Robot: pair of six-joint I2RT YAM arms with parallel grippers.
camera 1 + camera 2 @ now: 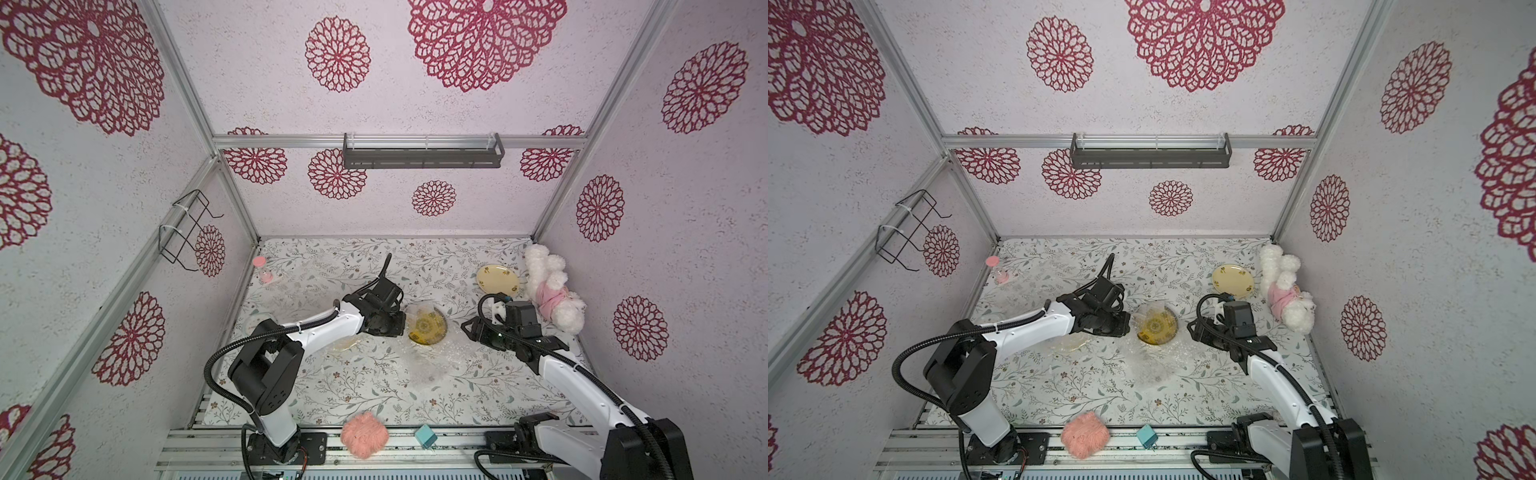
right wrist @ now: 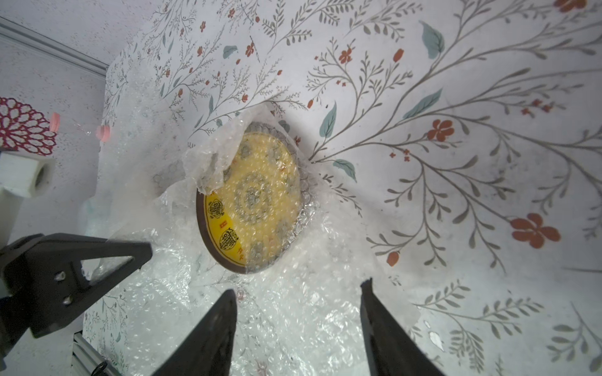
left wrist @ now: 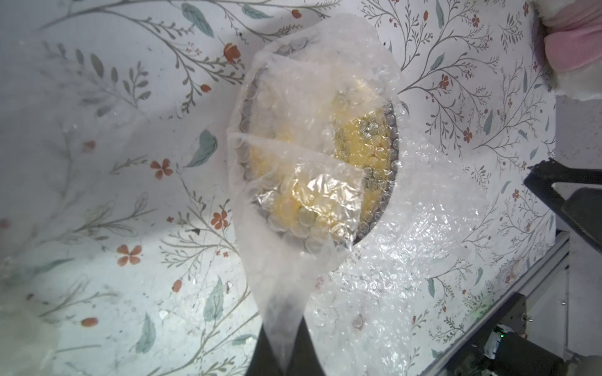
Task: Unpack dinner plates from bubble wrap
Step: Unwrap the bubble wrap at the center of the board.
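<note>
Yellow plate (image 1: 427, 328) at the centre of the surface (image 1: 374, 399), partly covered by bubble wrap (image 1: 430, 370) spreading toward 6 o'clock; left fingers (image 3: 311, 355), at its 9 o'clock, clenched on a wrap flap; right fingers (image 2: 211, 335), at 3 o'clock, spread apart, holding nothing.

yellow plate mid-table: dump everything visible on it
The yellow plate is round and shallow, glossy like glazed ceramic. It is bright yellow with a dark brown rim, a dark central rosette and ornamental emblems near the edge. It appears to lie flat, face up, mid-table on a sheet of bubble wrap. The wrap drapes over most of it, leaving only a crescent of rim and face bare. The left gripper pinches a flap of that wrap, not the plate.
</note>
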